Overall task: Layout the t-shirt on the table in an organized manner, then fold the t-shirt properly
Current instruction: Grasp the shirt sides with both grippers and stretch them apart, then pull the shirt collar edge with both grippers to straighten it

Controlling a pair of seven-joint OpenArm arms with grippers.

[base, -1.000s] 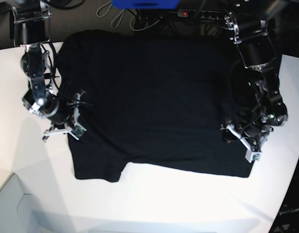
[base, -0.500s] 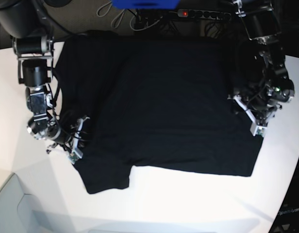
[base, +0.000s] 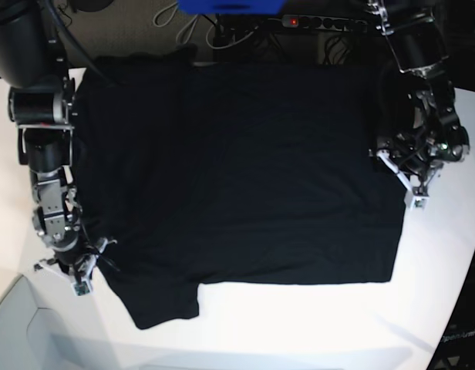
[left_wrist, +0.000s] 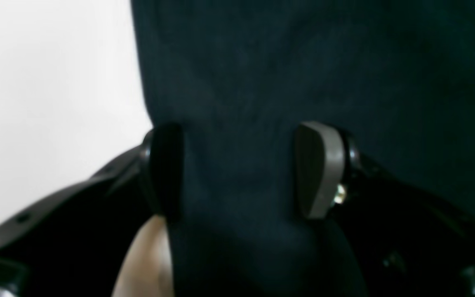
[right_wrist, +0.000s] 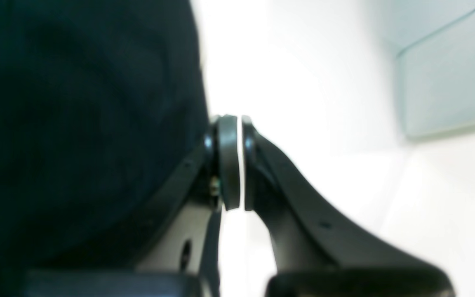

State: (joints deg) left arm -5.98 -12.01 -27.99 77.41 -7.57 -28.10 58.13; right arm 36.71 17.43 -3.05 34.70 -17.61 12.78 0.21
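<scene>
While the pale table ran nearest the base camera, you had the black t-shirt spread broadly across it, a sleeve-like flap jutting toward its near edge; just beyond the flap's tip and off to its side, your right gripper was down by the cloth's border, its jaws drawn together to a thin slit with bare white between them. Farther back, your left gripper stood over the opposite side of the shirt, jaws wide, with unpinched cloth visible between the fingers; past the shirt's wrinkled far end, looped cables lay against the dark background.
</scene>
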